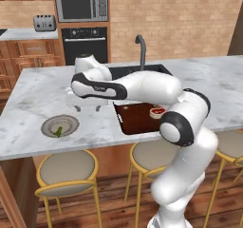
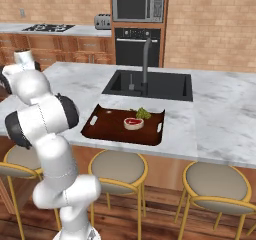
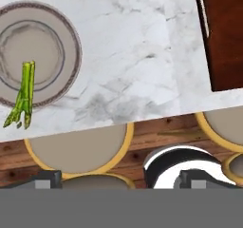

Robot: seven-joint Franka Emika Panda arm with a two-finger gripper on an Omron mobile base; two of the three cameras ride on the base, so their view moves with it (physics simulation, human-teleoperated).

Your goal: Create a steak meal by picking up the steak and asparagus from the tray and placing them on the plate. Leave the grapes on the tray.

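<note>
The dark reddish-brown rectangular tray (image 1: pixel 135 120) is half hidden behind the white arm. The round grey-beige ringed plate (image 3: pixel 64 27) is cut off by the hand view's left edge.

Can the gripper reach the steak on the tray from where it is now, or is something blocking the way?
Probably yes. The steak lies uncovered on the tray, with the grapes only at its far side and nothing over it. The gripper hovers over the counter between plate and tray, so a short swing should do.
</note>
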